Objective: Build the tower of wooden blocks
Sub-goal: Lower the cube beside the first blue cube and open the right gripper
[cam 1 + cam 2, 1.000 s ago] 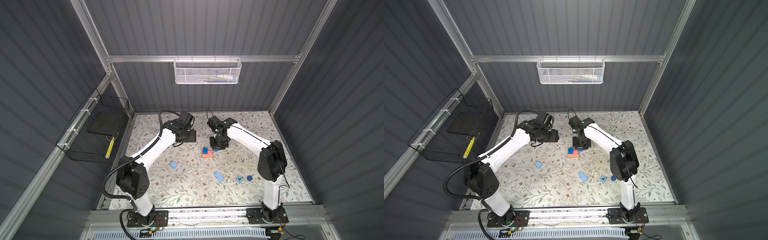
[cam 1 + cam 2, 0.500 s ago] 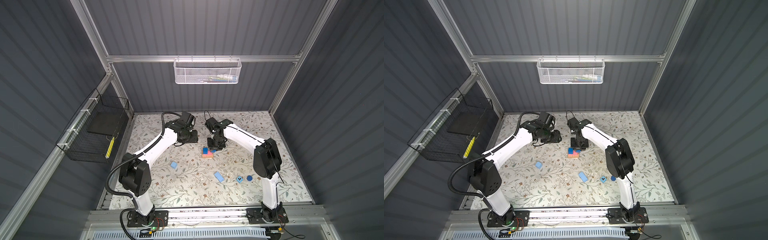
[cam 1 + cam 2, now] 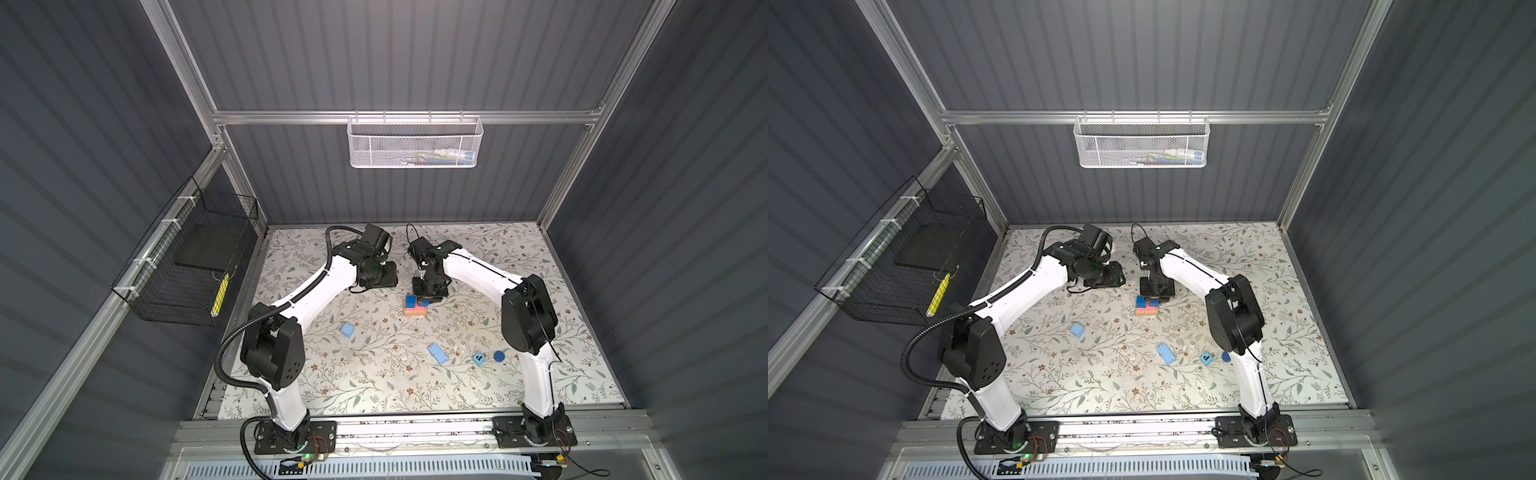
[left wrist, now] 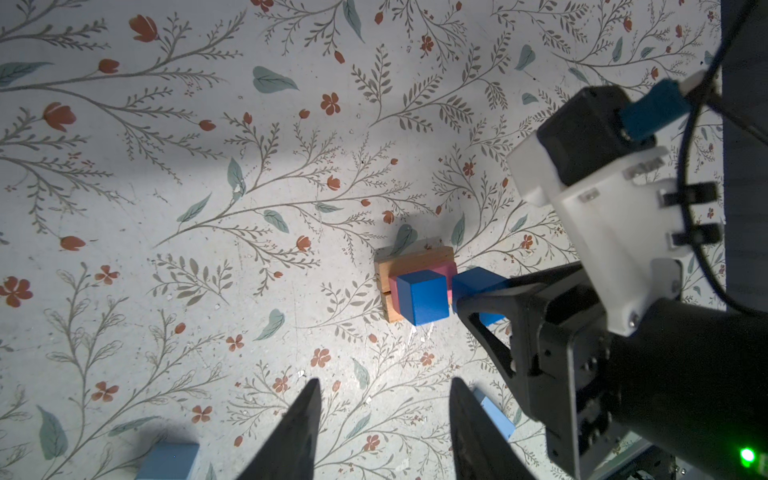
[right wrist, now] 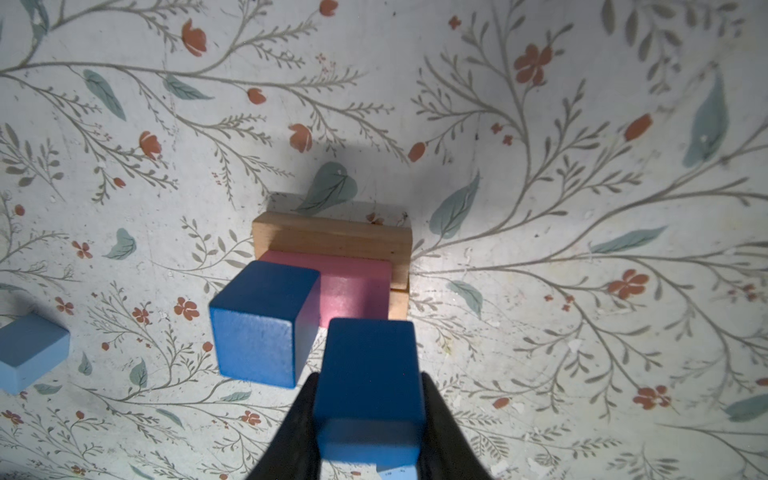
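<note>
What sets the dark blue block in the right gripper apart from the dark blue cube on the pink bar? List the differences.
The held block is clamped in the right gripper; the dark blue cube stands free. The cube rests on one end of the pink bar; the held block is beside it near the bar's other end, contact with the bar unclear. Both are the same dark blue with square edges.

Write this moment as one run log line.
left gripper: open, empty | right gripper: shut on blue block beside blue cube | blue cube: on pink bar
</note>
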Robot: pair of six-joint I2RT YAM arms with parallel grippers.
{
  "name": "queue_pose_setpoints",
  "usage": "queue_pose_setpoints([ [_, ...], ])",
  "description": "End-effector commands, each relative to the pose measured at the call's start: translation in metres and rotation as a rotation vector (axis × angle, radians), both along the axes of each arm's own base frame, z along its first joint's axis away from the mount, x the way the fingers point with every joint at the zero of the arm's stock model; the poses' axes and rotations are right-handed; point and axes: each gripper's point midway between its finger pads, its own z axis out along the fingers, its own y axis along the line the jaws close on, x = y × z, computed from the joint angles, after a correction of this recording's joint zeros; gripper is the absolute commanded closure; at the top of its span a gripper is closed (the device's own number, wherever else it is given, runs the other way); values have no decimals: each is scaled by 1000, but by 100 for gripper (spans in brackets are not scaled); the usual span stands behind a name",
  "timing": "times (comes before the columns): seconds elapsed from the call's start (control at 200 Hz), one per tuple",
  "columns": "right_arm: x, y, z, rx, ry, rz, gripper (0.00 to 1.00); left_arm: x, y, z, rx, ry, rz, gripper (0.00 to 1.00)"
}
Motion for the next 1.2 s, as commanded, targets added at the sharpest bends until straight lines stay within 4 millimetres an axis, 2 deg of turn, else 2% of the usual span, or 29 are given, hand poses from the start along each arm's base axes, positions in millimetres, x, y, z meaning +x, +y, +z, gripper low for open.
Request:
queue_pose_setpoints([
  [0.0,4,3,-1,7,0,-3,74,-2,0,-8,-3,34,1,50],
  [1.191,5,4,-11,-7,22,-14,63,-2,0,-11,3,39,-3,50],
])
